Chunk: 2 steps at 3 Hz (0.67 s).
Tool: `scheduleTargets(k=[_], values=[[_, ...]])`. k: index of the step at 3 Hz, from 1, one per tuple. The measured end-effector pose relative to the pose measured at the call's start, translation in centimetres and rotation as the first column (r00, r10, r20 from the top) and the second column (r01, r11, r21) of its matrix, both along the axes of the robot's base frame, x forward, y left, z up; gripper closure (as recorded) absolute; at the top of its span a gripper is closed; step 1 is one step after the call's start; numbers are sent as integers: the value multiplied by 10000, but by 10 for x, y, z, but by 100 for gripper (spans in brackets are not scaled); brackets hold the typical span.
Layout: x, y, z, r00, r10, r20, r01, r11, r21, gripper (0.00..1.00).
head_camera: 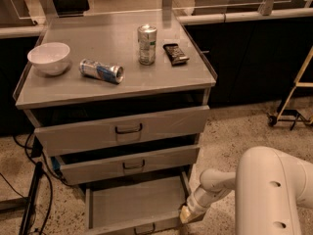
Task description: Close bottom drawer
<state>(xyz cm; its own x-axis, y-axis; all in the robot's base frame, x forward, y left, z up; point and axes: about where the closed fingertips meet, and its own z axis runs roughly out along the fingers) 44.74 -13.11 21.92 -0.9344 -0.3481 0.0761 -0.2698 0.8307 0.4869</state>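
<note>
The bottom drawer [132, 204] of the grey metal cabinet stands pulled far out, its inside bare. Its slim front panel with a small dark loop handle [145, 227] is at the lower edge of the camera view. My gripper [187, 213] is low at the drawer's front right corner, at the end of my white arm [264, 190]; it seems to touch the drawer's right side. The top drawer [122, 129] and the middle drawer [128, 164] above stand slightly open.
On the cabinet top [161, 82] are a white bowl [48, 58], a can lying on its side [101, 71], an upright can [146, 44] and a dark snack bar [175, 54]. Cables [29, 199] lie on the floor at left. A trolley leg [288, 111] is at right.
</note>
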Motion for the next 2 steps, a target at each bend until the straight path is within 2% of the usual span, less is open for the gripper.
scheduleTargets(k=[2], values=[[-15, -1, -35, 9980, -228, -598, 193, 9981, -591, 100]])
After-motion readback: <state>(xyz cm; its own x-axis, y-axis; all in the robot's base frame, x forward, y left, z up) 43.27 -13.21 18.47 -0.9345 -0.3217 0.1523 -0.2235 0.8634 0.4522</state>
